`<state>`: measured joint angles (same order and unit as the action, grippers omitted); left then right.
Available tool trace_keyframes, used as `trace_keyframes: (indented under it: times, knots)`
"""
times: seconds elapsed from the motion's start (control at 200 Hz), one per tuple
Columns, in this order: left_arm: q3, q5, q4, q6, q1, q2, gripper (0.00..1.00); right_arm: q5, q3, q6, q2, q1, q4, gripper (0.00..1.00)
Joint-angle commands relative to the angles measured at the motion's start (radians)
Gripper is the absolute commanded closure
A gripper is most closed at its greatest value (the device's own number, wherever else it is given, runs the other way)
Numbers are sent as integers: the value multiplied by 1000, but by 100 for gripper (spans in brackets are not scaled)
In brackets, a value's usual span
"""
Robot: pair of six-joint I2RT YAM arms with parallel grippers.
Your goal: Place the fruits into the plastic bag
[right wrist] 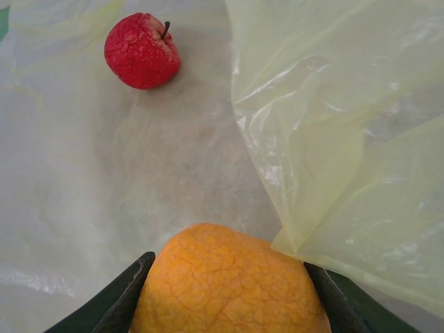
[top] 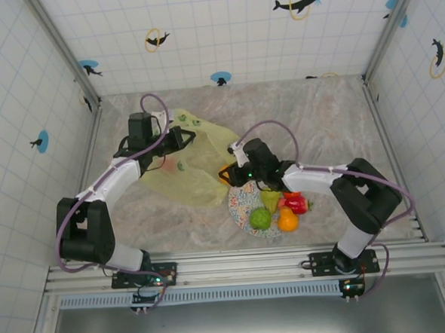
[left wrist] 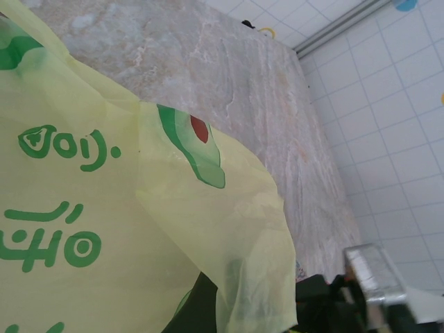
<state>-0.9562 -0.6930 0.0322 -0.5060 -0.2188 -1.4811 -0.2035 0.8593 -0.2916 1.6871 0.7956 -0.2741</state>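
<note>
With right end effector (right wrist: pixel 229 309) clenched on the orange fruit (right wrist: pixel 225 267) at the plastic bag (right wrist: pixel 347 139) mouth, risks snagging drooping film, spilling fruit outside.

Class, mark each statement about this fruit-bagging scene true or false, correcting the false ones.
1. The right gripper grips a round orange toy fruit. True.
2. A red toy apple lies on the thin yellow-green plastic bag. True.
3. A green toy pear lies on the speckled round plate. True.
4. The left gripper hovers over the plate. False: it is over the bag.
5. The pear is alone on the plate. False: a green round fruit, an orange fruit and a red fruit lie beside it.
</note>
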Motion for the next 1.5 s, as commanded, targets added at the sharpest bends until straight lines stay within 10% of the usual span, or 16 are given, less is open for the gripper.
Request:
trace_keyframes:
  times: [0.0,0.791,1.116,1.491]
  knots:
    - [16,-29,32,-30,7,9,100,43,66,-36,52,31,-150,57]
    - [35,-59,84,-98,6,-3,100,472,546,-589,520,88,-229,47]
    - [36,-59,87,-99,7,1,100,385,515,-582,495,71,-288,22]
    - [32,-38,64,-77,7,1,100,250,279,-337,284,55,-198,26]
